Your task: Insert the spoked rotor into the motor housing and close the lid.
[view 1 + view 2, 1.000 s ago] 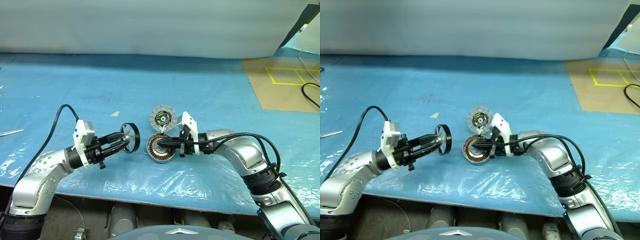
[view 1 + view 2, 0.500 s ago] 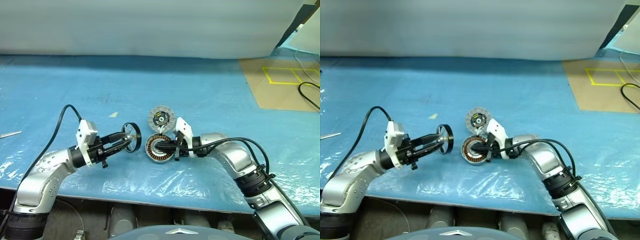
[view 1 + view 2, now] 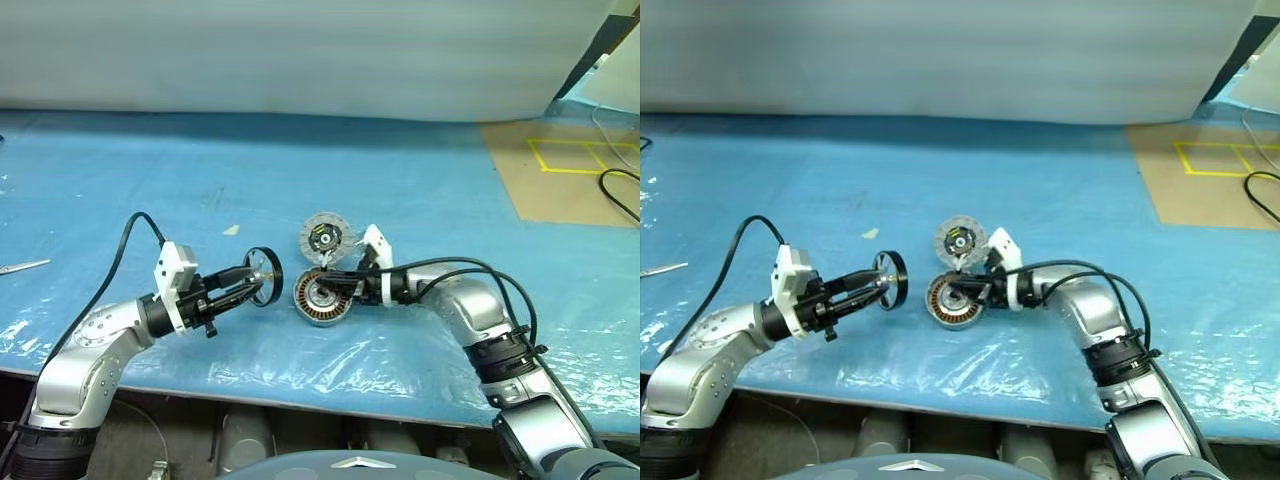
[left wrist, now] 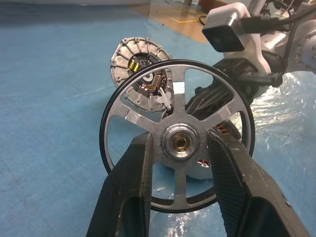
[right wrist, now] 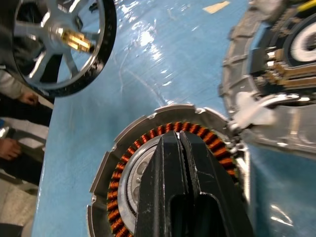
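Observation:
The spoked rotor (image 3: pixel 264 276) stands upright off the blue table, its hub clamped between the two fingers of my left gripper (image 3: pixel 257 283). In the left wrist view the black fingers (image 4: pixel 134 177) flank the rotor's hub, and its silver spokes (image 4: pixel 178 101) fan out to a dark rim. To its right the motor housing (image 3: pixel 320 297) lies on the table with its copper windings (image 5: pixel 129 163) facing up. My right gripper (image 3: pixel 332 289) is shut, fingertips together over the housing's silver centre. The lid (image 3: pixel 322 238) leans tilted just behind the housing, its segmented face showing.
Wrinkled clear plastic covers the blue table (image 3: pixel 420 200). A brown board with yellow tape (image 3: pixel 565 165) and a black cable (image 3: pixel 620 195) lie at the back right. A small metal tool (image 3: pixel 22 266) rests at the far left. A person's hand (image 5: pixel 9 147) shows beyond the table.
My right wrist has rolled and sunk a little, with its shut fingertips staying over the housing's centre. The left gripper and the rotor have kept still.

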`<state>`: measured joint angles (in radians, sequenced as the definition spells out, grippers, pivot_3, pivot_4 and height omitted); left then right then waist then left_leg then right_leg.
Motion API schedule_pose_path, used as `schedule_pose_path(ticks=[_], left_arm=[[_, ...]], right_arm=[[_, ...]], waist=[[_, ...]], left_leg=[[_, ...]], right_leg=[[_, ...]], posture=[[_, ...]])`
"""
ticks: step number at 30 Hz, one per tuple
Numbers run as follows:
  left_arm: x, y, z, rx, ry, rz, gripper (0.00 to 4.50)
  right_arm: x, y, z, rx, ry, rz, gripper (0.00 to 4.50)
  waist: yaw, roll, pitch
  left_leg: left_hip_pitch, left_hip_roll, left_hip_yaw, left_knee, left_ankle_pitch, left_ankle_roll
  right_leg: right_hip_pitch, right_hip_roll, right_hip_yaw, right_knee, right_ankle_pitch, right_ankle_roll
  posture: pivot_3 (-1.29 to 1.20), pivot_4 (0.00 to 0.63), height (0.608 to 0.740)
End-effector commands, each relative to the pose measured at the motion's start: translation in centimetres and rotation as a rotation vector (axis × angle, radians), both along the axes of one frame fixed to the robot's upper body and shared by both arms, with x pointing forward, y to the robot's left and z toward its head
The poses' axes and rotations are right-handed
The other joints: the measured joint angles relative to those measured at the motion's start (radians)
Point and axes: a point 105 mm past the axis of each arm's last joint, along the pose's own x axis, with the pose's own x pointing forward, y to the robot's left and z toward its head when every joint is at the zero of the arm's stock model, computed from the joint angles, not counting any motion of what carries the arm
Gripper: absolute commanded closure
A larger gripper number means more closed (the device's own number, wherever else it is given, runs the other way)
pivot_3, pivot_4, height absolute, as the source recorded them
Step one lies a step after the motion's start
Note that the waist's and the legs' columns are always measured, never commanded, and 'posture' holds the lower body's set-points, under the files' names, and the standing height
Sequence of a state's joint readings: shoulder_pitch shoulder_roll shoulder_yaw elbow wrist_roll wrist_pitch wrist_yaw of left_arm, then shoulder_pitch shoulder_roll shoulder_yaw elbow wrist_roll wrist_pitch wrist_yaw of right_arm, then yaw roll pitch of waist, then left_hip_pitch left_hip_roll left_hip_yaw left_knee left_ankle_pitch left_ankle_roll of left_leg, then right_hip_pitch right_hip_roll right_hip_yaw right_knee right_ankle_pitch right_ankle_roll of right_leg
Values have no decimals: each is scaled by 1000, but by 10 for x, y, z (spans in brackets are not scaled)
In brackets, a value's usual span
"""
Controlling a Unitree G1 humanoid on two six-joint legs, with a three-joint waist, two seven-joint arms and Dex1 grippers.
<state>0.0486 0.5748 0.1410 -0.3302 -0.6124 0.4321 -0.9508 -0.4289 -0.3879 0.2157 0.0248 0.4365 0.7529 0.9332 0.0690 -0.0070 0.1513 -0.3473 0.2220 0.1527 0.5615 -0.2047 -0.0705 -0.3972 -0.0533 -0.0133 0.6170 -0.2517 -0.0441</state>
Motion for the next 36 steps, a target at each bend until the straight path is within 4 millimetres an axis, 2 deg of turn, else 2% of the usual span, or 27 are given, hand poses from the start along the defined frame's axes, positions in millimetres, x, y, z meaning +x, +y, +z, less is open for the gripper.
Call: schedule_pose_path(ticks=[1,7,9,12,15,20,23,27,29,36], left_arm=[[-2,-7,7,-5,-43,-24,3115],[-2,-7,7,-2,-39,-29,3115],[-3,-6,6,2,-37,-27,3115],[-3,-4,6,7,-35,-23,3115],[-4,-4,6,7,-37,-21,3115],[-4,-6,6,2,-38,-22,3115],[-4,-7,6,2,-39,-27,3115],[-3,-8,5,3,-39,-30,3115],[-3,-9,5,6,-41,-31,3115],[-1,-8,4,11,-42,-31,3115]], right_arm=[[-6,10,13,30,-24,44,4500],[-23,16,-1,-1,9,103,4500],[-26,17,2,21,16,115,4500],[-15,14,16,71,7,74,4500],[-13,13,24,73,-20,76,4500],[-17,18,23,46,-48,103,4500],[-24,19,6,-19,-40,128,4500],[-35,13,-36,-150,10,142,4500],[-36,8,-47,-183,15,137,4500],[-21,11,-7,-24,-3,89,4500]], waist=[[-1,0,0],[-3,0,0],[-2,0,0],[-2,0,1],[-2,0,1],[-1,0,1],[-1,0,1],[-1,0,1],[-2,0,1],[0,0,1]], left_leg=[[-3,0,0,0,0,0],[-4,1,-1,-2,-1,-3],[-4,1,-1,-2,-1,-3],[-4,1,-1,-1,-1,-3],[-3,1,0,0,-1,-2],[-3,1,0,1,-1,-2],[-3,1,0,0,-1,-2],[-3,1,0,0,-1,-2],[-2,1,0,0,-1,-2],[-1,1,0,0,-1,-2]], right_leg=[[-3,0,0,0,0,0],[-6,2,-1,2,2,4],[-6,2,-1,2,2,4],[-6,1,-1,2,0,0],[-6,1,-1,2,0,0],[-5,1,-1,2,0,0],[-5,1,-1,2,0,0],[-5,1,-1,2,1,1],[-3,1,-1,2,0,0],[-2,1,-1,1,0,0]], posture=[[0,150,740],[0,150,740],[0,150,740],[0,150,740],[0,150,740],[0,150,740],[0,150,740],[0,150,740],[0,150,740],[0,150,740]])
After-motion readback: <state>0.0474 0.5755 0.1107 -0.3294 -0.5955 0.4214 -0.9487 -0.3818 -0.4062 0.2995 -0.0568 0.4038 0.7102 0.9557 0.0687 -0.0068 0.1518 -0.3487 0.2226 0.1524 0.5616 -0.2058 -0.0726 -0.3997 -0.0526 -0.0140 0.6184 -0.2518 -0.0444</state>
